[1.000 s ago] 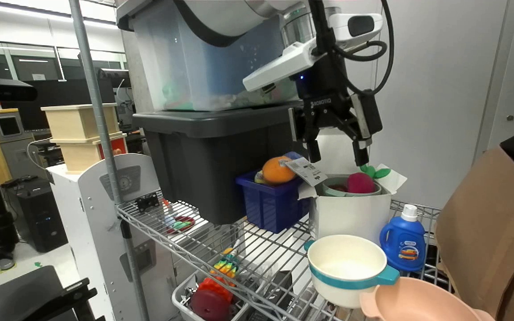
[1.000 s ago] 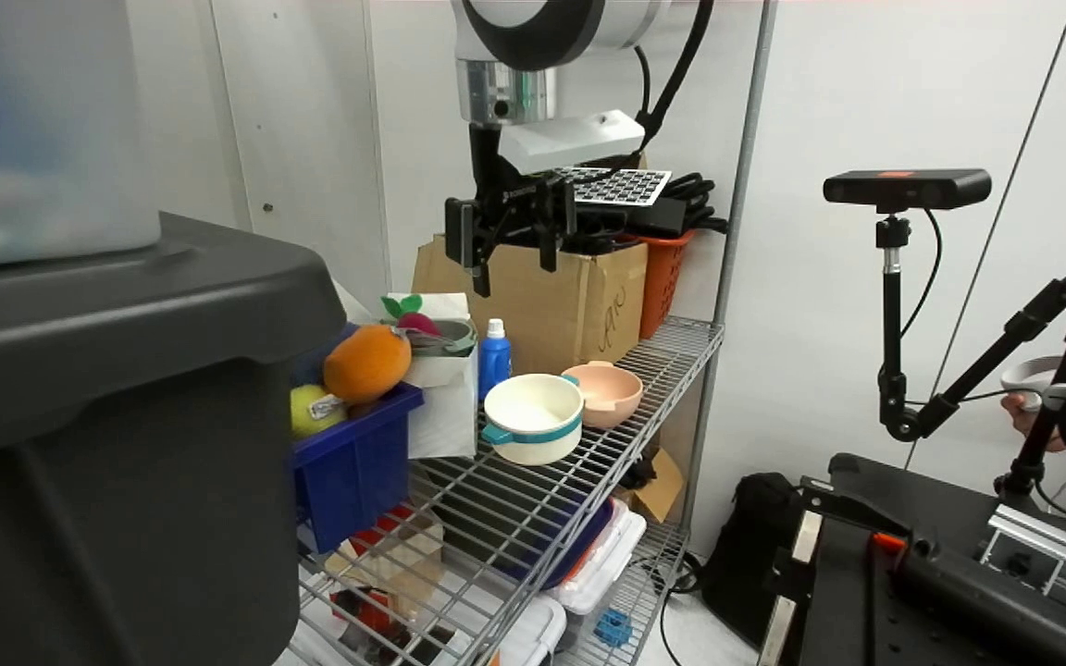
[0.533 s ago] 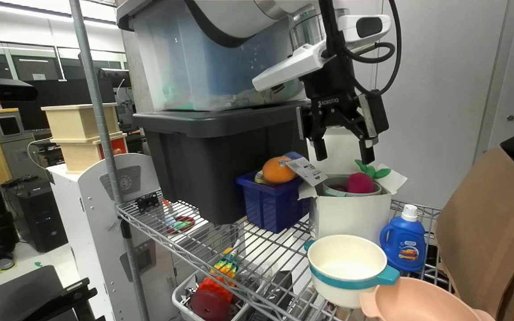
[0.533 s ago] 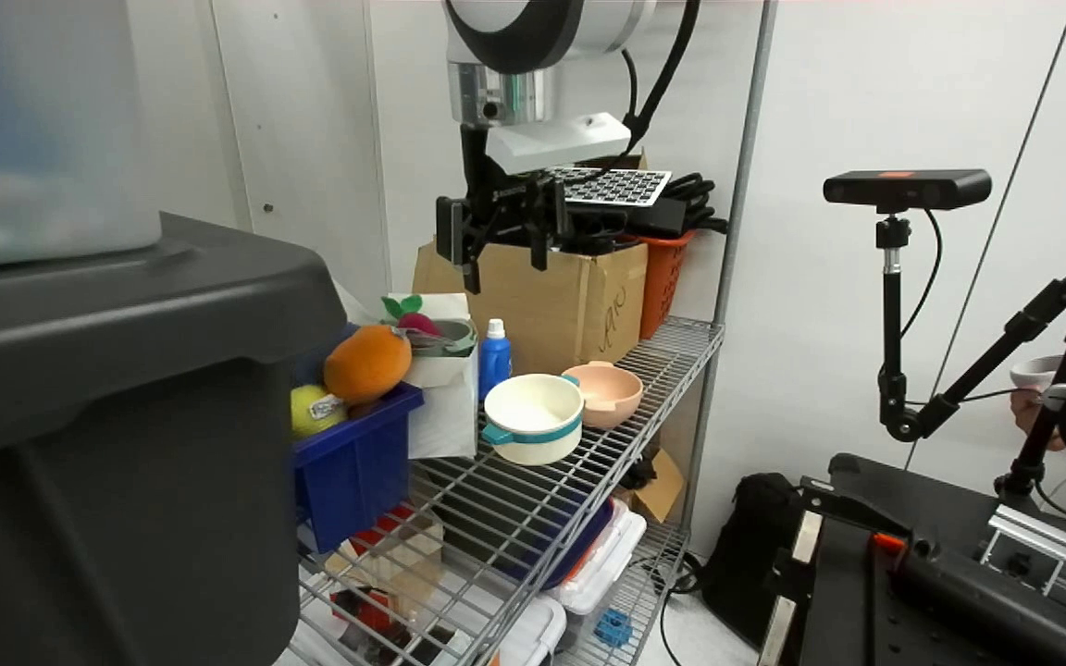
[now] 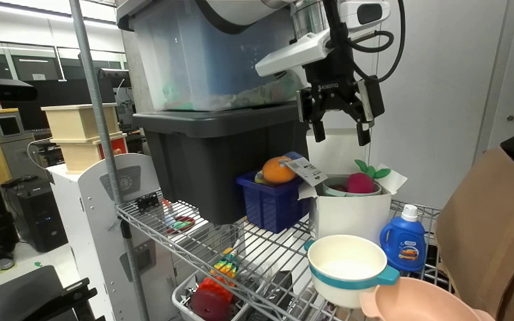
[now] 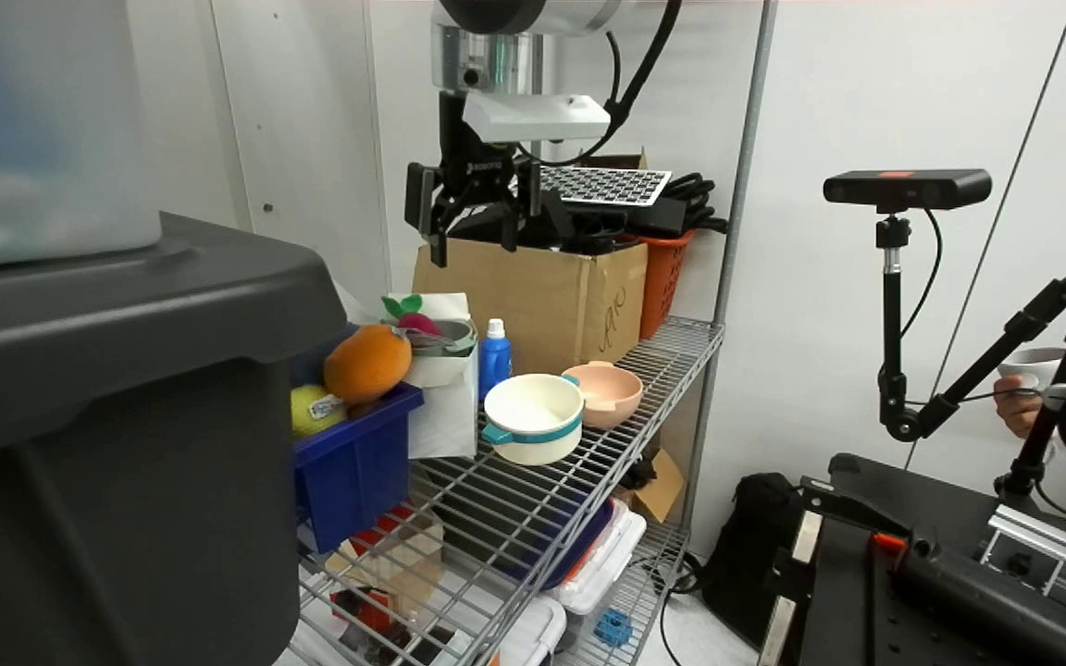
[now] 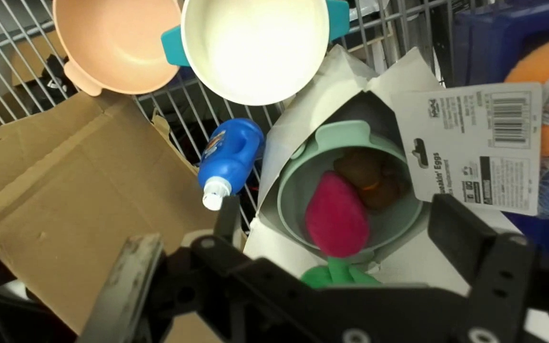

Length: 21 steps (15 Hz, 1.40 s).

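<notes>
My gripper (image 5: 341,133) is open and empty, above a white open box (image 5: 350,218), with fingers pointing down. It also shows in an exterior view (image 6: 474,242) and the wrist view (image 7: 343,221). Inside the box sits a pale green pot (image 7: 343,136). A magenta plush vegetable (image 7: 336,214) with green leaves (image 5: 370,170) lies in the pot and leans over its rim, below the gap between the fingers. Dark brown items (image 7: 370,176) lie beside it, hard to make out. A white printed card (image 7: 474,143) overlaps the box's edge. The gripper touches nothing.
A blue basket (image 5: 270,205) holds an orange plush fruit (image 5: 278,170) beside the box. A blue bottle (image 5: 403,243), cream pot (image 5: 346,258), peach bowl (image 5: 422,298) and cardboard box (image 5: 489,232) stand on the wire shelf. A black bin (image 5: 194,165) and clear tote (image 5: 212,58) rise alongside.
The open gripper has shifted right, then up, in an exterior view; in both exterior views it is now higher. The shelf items have not moved. A background hand with a cup has shifted.
</notes>
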Available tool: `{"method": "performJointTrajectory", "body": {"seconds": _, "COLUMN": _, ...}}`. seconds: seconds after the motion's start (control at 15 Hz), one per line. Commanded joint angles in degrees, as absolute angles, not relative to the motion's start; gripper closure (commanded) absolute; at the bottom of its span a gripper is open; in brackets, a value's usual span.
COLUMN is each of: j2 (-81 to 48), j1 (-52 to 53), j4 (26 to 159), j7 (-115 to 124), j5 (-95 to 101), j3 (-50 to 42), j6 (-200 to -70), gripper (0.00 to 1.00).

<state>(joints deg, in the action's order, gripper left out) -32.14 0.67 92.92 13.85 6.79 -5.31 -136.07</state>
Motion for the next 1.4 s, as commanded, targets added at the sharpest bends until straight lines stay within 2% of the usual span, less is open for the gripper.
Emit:
{"method": "performJointTrajectory", "body": {"seconds": 0.0, "j2": -34.79, "j1": -0.11, "j4": 88.06, "j7": 12.4, "j5": 5.35, "j3": -5.09, "j6": -136.39, "gripper": 0.0}}
{"method": "performJointTrajectory", "body": {"seconds": 0.6, "j2": -40.23, "j1": -0.94, "j4": 78.77, "j7": 9.52, "j5": 5.42, "j3": -4.83, "j6": -137.71, "gripper": 0.0}}
{"method": "performJointTrajectory", "body": {"seconds": 1.33, "j2": -44.61, "j1": -0.98, "j4": 76.24, "j7": 6.81, "j5": 6.05, "j3": -5.34, "j6": -137.17, "gripper": 0.0}}
